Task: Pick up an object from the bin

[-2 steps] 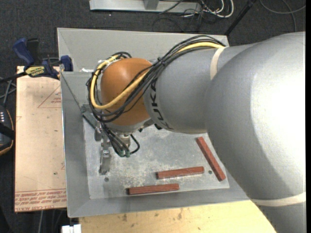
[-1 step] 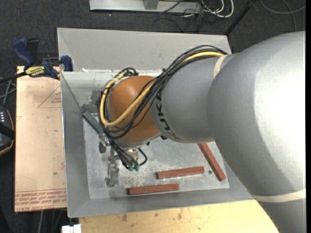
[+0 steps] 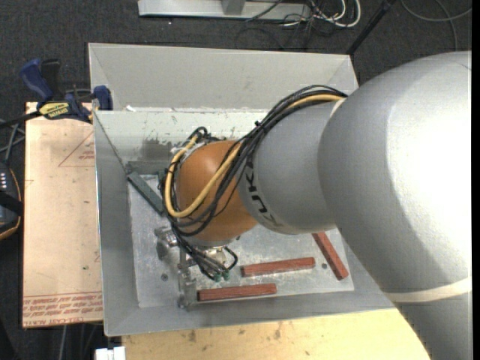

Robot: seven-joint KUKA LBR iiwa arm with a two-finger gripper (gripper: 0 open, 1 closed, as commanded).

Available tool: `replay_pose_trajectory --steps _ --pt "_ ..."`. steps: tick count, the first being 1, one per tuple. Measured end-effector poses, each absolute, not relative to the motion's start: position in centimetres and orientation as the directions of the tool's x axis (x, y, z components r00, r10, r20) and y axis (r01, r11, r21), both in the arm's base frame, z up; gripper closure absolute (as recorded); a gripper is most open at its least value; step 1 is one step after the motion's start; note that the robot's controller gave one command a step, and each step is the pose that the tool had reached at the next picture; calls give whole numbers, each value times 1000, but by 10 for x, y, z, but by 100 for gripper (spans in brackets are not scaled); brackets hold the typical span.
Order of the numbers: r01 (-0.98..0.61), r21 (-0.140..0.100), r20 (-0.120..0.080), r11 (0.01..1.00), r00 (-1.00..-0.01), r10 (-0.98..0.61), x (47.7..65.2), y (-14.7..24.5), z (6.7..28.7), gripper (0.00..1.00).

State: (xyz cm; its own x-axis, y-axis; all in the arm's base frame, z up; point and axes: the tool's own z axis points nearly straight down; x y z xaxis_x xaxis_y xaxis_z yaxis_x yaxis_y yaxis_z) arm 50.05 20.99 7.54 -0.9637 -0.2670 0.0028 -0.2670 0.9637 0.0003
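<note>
Bin: grey metal, with a few loose things lying flat on its floor, well apart, so each one could be taken alone.
Bar: dark and thin, it lay slanted along the left wall, probably where it had slid to rest.
Gripper: it stood low near the front left corner, pointing down under the orange cover; if it was open or closed I could not tell.
Front stick: red-brown, flat along the front edge, with its left end just beside the gripper. I judged it the likely thing to pick, and it was not yet lifted.
Middle stick: same colour, near and almost parallel behind it.
Right stick: slanted, close to the arm.
</note>
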Motion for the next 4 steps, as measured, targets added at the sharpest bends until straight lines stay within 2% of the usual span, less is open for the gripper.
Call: replay_pose_trajectory --steps 1,2,3,4 --pt "-320 2 -9 947 -947 -320 497 198 71 0" --pt "-430 1 -2 903 -903 -430 507 140 70 0" --pt "-326 -3 2 945 -945 -326 506 116 89 0" --pt "-241 3 -1 970 -970 -241 501 119 118 0"
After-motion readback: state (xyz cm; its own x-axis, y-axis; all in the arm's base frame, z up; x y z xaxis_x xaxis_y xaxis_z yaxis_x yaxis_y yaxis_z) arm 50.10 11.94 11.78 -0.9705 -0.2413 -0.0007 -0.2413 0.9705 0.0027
